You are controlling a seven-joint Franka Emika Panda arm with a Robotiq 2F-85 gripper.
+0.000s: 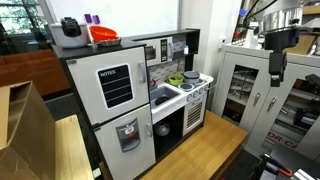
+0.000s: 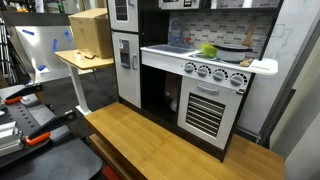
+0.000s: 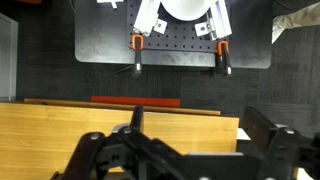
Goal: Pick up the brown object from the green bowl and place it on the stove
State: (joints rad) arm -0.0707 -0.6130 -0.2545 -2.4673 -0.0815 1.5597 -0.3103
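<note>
The white toy stove [image 1: 196, 100] [image 2: 215, 85] stands beside the fridge and has a row of knobs and a white oven door. The small green bowl [image 1: 175, 79] [image 2: 208, 50] sits on its cooktop. The brown object is too small to make out in either exterior view. My gripper [image 1: 277, 70] hangs high and well off to the side of the stove. In the wrist view my gripper [image 3: 200, 135] is open and empty, with the wooden tabletop [image 3: 60, 130] under it. The bowl and stove are out of the wrist view.
The grey-doored fridge [image 1: 115, 100] carries an orange-red bowl [image 1: 103, 34] on top. A dark pan [image 2: 235, 47] sits on the cooktop behind the green bowl. A white cabinet [image 1: 250, 85] stands near the arm. A cardboard box [image 2: 90, 32] rests on a side desk.
</note>
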